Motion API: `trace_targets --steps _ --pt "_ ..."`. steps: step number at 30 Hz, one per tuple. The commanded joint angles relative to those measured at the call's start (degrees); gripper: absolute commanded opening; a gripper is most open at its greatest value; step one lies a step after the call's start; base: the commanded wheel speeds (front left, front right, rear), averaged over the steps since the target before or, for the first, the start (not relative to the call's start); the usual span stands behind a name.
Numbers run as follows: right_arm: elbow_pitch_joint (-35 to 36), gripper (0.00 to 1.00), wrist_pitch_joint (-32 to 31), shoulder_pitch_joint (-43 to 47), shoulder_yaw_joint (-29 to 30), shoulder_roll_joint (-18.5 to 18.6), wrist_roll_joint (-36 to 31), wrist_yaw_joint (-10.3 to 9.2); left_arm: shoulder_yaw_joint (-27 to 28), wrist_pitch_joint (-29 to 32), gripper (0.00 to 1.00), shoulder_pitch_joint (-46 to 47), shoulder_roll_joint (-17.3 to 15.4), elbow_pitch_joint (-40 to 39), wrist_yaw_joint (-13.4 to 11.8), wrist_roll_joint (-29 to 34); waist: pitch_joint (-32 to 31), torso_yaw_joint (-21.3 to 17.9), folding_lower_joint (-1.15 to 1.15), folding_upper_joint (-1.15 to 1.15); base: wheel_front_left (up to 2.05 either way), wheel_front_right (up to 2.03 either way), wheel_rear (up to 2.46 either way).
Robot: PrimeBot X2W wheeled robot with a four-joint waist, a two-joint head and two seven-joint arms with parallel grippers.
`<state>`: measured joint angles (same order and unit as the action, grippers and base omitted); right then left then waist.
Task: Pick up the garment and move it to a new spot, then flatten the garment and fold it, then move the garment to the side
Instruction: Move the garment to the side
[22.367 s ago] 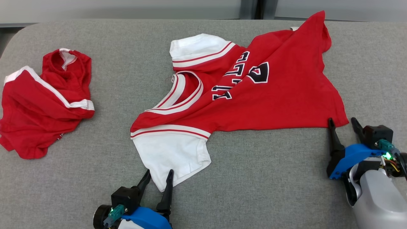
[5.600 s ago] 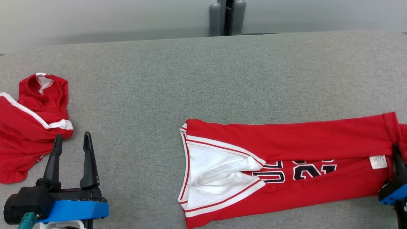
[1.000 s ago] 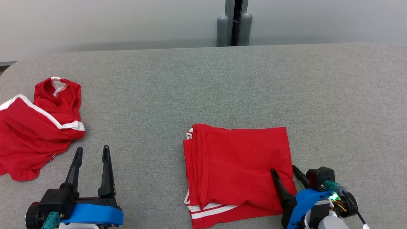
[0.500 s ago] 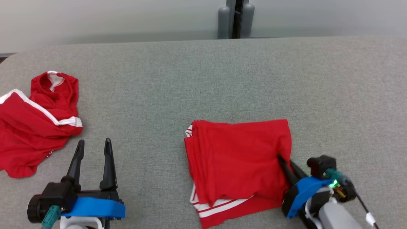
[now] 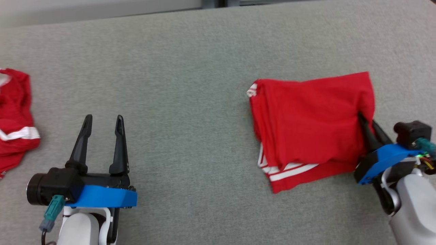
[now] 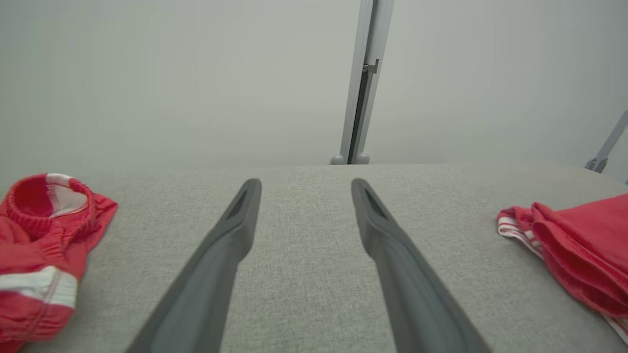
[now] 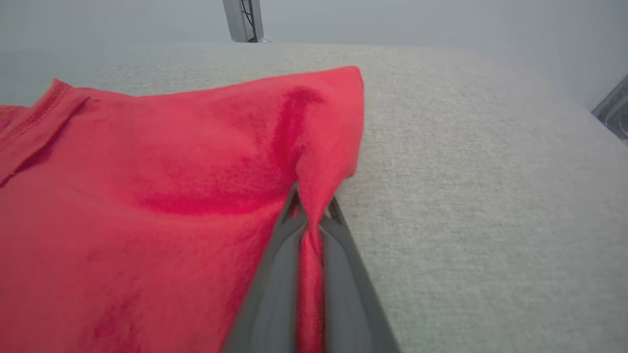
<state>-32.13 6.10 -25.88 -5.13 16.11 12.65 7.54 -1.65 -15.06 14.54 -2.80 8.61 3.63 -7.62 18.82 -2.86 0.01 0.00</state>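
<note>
Right of frame, on worktop: folded red garment, white-striped edge toward the bottom.
Right tool: clenched on the garment's right edge, cloth pinched between its fingers.
Left tool: released, fingers spread, lower left.
Left edge: crumpled red shorts.
</note>
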Motion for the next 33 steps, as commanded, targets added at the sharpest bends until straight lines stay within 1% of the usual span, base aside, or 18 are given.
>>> trace_targets --steps 1,6,10,14,17,21,22,27,31,33 --pt "0.5 0.00 0.4 -1.1 0.8 0.7 0.4 -0.10 0.3 -0.1 1.00 1.0 -0.2 -0.3 0.1 0.5 2.5 -2.5 -0.01 0.00 0.00 0.00 0.00" --pt "1.5 0.00 1.3 -1.4 4.1 2.1 0.8 -0.10 0.4 -0.1 1.00 3.0 -0.4 -1.0 0.9 1.9 5.2 -5.3 -0.01 0.00 0.00 0.00 0.00" --pt "2.3 0.00 1.9 -1.5 6.1 2.0 0.5 -0.09 0.6 -0.1 1.00 4.5 -0.6 -1.5 1.3 2.5 6.7 -6.8 -0.01 0.00 0.00 0.00 0.00" --pt "3.5 0.00 2.0 -3.5 6.2 1.4 0.5 -0.09 0.7 -0.1 1.00 5.7 -0.7 -1.6 1.6 3.0 7.7 -7.3 -0.01 0.00 0.00 0.00 0.00" --pt "4.3 0.00 1.4 -6.1 5.0 2.2 0.2 -0.09 0.6 -0.2 1.00 6.3 -0.7 -2.0 1.9 3.3 8.4 -7.2 -0.01 0.00 0.00 0.00 0.00" --pt "5.0 0.00 0.3 -11.2 4.6 4.7 0.5 -0.09 0.2 -0.1 1.00 7.2 -0.7 -2.6 2.1 3.7 10.1 -6.4 -0.01 0.00 0.00 0.00 0.00" --pt "5.2 0.00 0.0 -12.6 4.5 5.8 0.4 -0.09 0.1 -0.1 1.00 7.5 -0.7 -2.7 2.2 3.8 10.7 -6.0 -0.01 0.00 0.00 0.00 0.00" --pt "4.1 0.00 -2.7 -19.7 6.0 12.2 0.9 -0.09 -0.6 -0.2 1.00 9.2 -0.7 -3.7 2.5 4.2 13.9 -4.4 -0.01 0.00 0.00 0.00 0.00" --pt "1.5 0.00 -4.1 -24.6 8.1 18.1 1.8 -0.09 -1.3 -0.2 1.00 10.7 -0.6 -4.1 2.7 4.4 16.5 -2.8 -0.01 0.00 0.00 0.00 0.00" --pt "0.3 0.00 -4.8 -26.2 9.1 20.2 1.6 -0.09 -1.5 -0.1 1.00 11.5 -0.6 -4.3 2.8 4.4 17.7 -2.2 -0.01 0.00 0.00 0.00 0.00"
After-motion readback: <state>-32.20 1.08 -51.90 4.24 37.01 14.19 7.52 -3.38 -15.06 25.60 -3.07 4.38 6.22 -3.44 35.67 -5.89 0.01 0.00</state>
